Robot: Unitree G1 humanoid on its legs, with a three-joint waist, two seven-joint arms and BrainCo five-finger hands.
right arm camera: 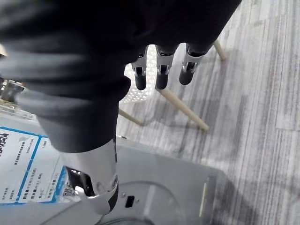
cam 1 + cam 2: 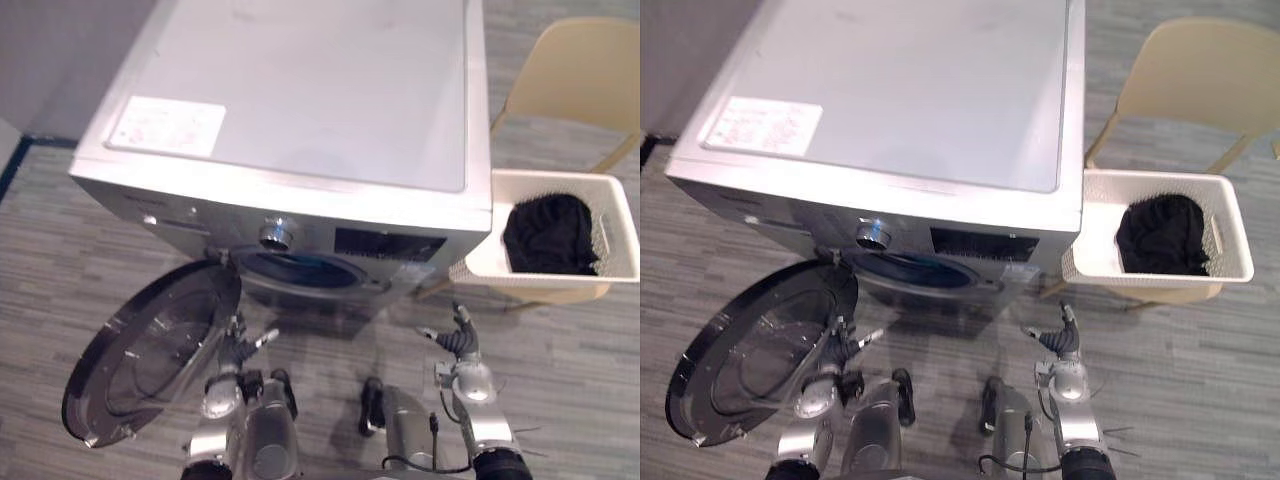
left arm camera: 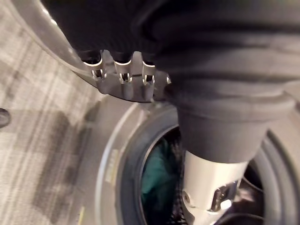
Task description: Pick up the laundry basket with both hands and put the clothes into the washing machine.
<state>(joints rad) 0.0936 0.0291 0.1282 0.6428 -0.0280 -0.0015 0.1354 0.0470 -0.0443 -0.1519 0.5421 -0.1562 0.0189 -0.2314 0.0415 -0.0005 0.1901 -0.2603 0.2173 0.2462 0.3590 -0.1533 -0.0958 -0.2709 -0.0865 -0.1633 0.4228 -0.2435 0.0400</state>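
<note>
A silver-grey washing machine (image 2: 300, 90) stands on the grey striped floor (image 2: 570, 380) in front of the robot, with a white label (image 2: 168, 125) near a corner of its flat top. Its round glass door (image 2: 150, 350) hangs wide open on the robot's left, leaving the drum opening (image 2: 300, 272) uncovered. In the left wrist view a teal cloth (image 3: 157, 173) lies inside the drum. A beige chair (image 2: 580, 75) stands just beside the machine on the robot's right and carries the white laundry basket (image 2: 480, 262) on its seat. The basket's near end is close against the machine's side. A heap of black clothes (image 2: 550, 235) lies in the basket, which neither hand touches. The left hand (image 2: 235, 348) hovers low in front of the machine, just beside the open door's rim. Its fingers (image 3: 123, 70) are straight in a row and hold nothing; I cannot tell whether they touch the rim. The right hand (image 2: 458, 338) is raised below the machine's front corner, near the basket but apart from it. Its fingers (image 1: 161, 70) are straight and slightly spread, the thumb held out, and they hold nothing. A silver knob (image 2: 277, 234) sits on the front panel above the drum opening.
</note>
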